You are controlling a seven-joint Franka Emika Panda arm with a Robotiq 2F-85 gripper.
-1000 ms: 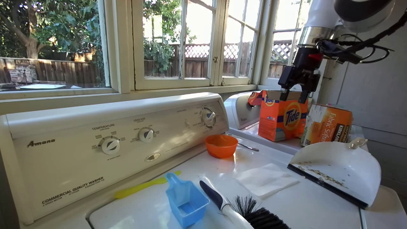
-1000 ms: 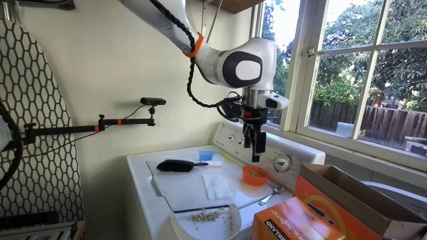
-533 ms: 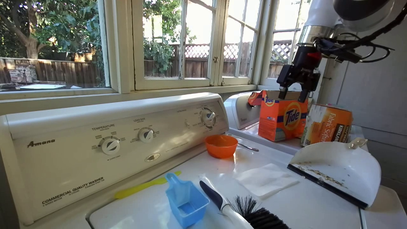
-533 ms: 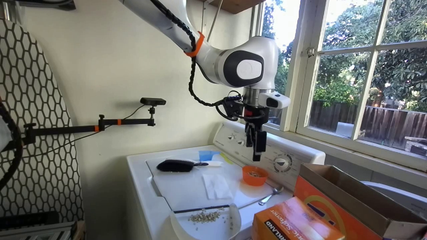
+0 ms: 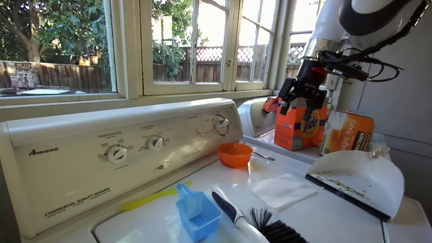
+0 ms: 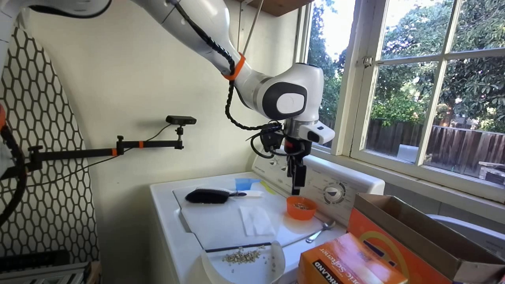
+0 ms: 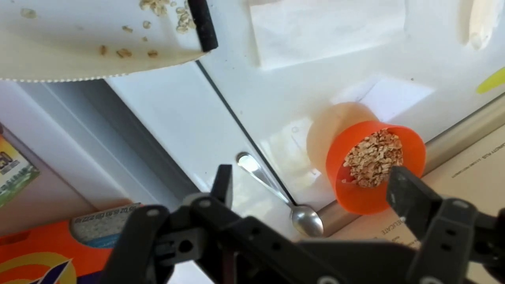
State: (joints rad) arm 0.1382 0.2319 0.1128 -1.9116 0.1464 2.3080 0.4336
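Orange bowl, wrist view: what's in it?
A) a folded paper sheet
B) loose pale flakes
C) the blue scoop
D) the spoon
B: the wrist view looks down into the orange bowl and shows pale flakes heaped inside.

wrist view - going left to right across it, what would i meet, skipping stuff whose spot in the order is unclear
White dustpan → metal spoon → orange bowl → yellow utensil, cut off by the right edge.
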